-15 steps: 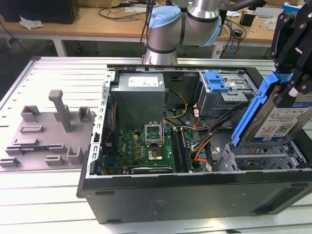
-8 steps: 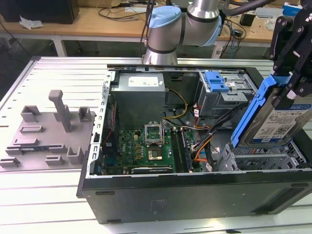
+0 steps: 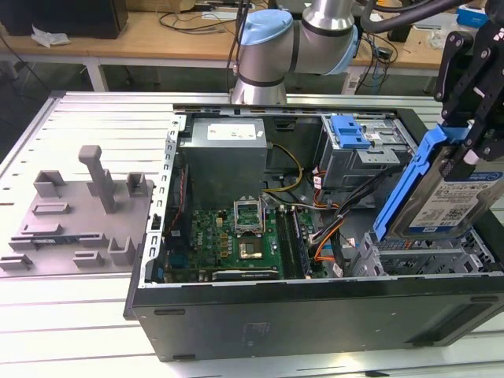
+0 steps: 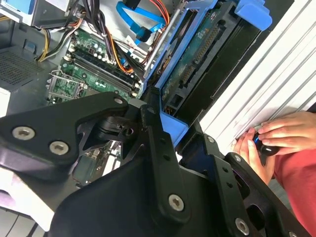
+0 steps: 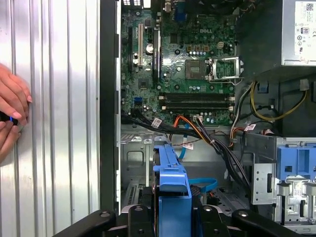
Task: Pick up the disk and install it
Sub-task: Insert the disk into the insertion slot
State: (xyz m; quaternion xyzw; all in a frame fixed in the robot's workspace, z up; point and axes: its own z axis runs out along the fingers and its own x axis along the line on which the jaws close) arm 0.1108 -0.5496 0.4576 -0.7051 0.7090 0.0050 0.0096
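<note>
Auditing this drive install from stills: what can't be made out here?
- Exterior view: the silver hard drive in a bright blue plastic carrier and the black gripper holding it are cut by the edge; whether its lower edge touches the grey metal cage is unclear.
- First wrist view: a person's hand is edge-cut; fingers hide the small dark object held.

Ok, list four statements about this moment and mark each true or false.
1. The gripper clamps the disk by its blue carrier. True.
2. The disk lies flat, fully seated in the grey cage. False: it is tilted, mostly above the cage.
3. The computer case is open, with the motherboard exposed. True.
4. A person's hands are inside the case. False: the hands are over the ribbed table beside it.
</note>
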